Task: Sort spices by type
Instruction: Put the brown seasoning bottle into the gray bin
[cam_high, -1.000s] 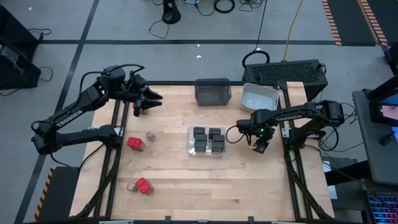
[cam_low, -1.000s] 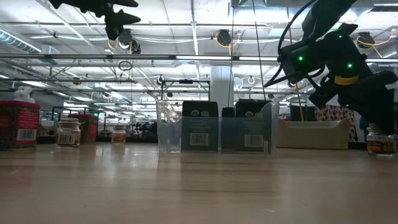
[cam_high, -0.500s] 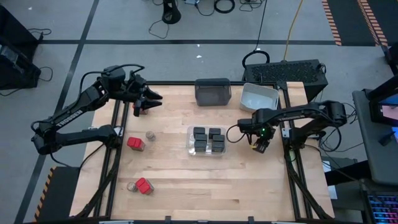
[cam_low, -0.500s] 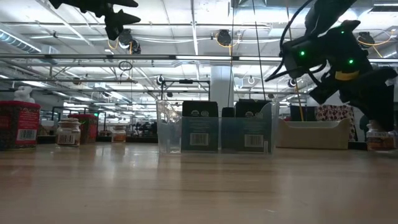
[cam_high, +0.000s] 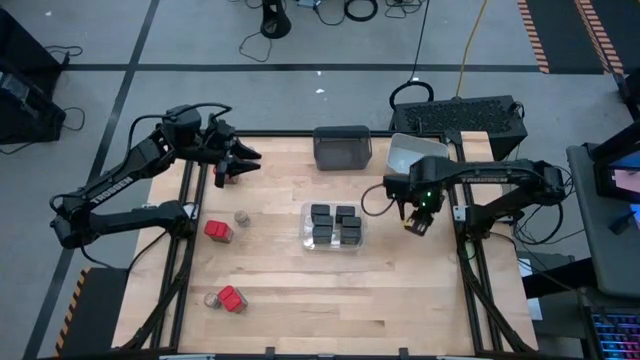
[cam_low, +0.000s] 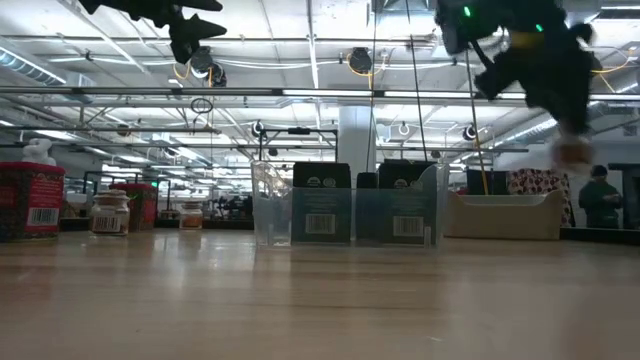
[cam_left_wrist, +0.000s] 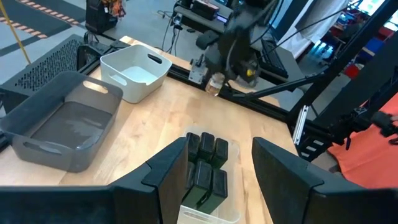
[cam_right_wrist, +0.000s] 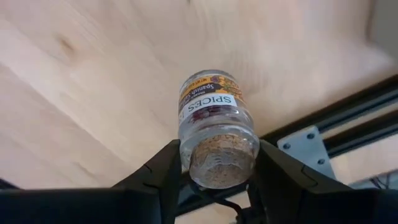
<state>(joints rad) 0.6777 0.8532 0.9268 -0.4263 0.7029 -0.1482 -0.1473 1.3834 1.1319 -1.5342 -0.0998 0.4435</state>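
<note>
While the right gripper (cam_right_wrist: 216, 180) pinches a small round spice jar (cam_right_wrist: 214, 127) by its tan lid end, the jar hangs clear of the table (cam_high: 270, 275), beside the clear bin (cam_high: 334, 226) of black boxy spices (cam_high: 335, 224) and near the light grey bin (cam_high: 413, 157). Such a jar is probably light, stiff and smooth (glass, by its look), so a slip seems the main risk; the lid end gives the fingers a firmer seat than the labelled wall. Red-topped boxes (cam_high: 218, 230) and more jars (cam_high: 241, 217) wait at the table's left. The left gripper (cam_high: 244, 161) hovers spread and empty over the far left corner, by the dark grey bin (cam_high: 342, 148).
</note>
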